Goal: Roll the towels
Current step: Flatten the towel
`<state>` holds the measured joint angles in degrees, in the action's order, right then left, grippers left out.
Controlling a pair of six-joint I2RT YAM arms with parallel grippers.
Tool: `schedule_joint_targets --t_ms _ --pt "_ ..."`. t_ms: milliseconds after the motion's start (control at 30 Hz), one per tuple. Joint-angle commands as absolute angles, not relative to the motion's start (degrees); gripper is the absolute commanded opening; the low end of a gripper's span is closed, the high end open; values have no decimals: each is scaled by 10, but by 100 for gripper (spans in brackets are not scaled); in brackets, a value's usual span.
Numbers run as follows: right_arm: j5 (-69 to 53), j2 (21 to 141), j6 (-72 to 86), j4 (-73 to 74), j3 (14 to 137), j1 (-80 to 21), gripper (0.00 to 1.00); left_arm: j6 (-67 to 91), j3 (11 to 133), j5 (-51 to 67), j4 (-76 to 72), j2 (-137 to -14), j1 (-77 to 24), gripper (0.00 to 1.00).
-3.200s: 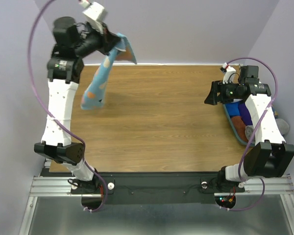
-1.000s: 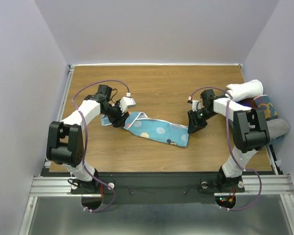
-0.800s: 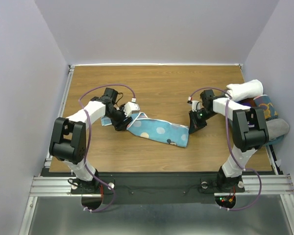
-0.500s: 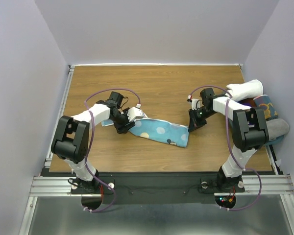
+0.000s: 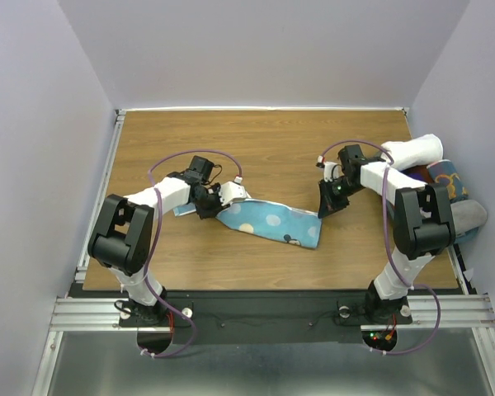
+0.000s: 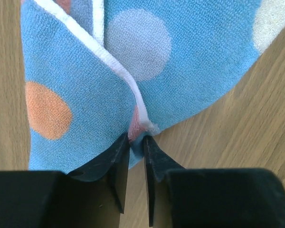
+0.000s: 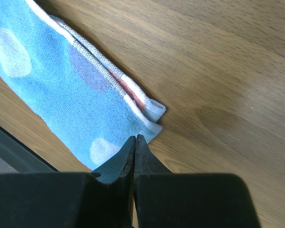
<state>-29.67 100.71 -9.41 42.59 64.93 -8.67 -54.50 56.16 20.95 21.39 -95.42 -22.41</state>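
Note:
A light blue towel (image 5: 268, 221) with orange and pale dots lies in a folded strip across the middle of the table. My left gripper (image 5: 219, 200) is at its left end. In the left wrist view the jaws (image 6: 137, 142) stand nearly together, with the towel's (image 6: 180, 71) white and pink hem between the tips. My right gripper (image 5: 323, 209) is at the strip's right end. In the right wrist view its tips (image 7: 135, 137) are shut tight over the near corner of the towel (image 7: 61, 85), and no cloth shows between them.
At the right edge lies a heap of cloths: a white rolled towel (image 5: 412, 151), a navy printed one (image 5: 447, 177) and a grey one (image 5: 472, 216). Grey walls close in the wooden table (image 5: 256, 140) on three sides.
The left arm brought the towel down from the air and laid it out. Over the last second its gripper slid right and is closing on the hem. The right gripper shut at the other end.

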Motion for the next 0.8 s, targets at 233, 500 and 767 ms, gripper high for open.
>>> schedule_joint_targets --t_ms 233,500,767 --pt "-274 981 -102 417 652 -91 1 -568 570 224 235 -882 -228 33" --pt "-267 981 -98 418 648 -90 22 -564 577 224 231 -896 -231 51" --pt "-263 981 -100 421 642 -91 36 -565 582 238 229 -915 -243 56"
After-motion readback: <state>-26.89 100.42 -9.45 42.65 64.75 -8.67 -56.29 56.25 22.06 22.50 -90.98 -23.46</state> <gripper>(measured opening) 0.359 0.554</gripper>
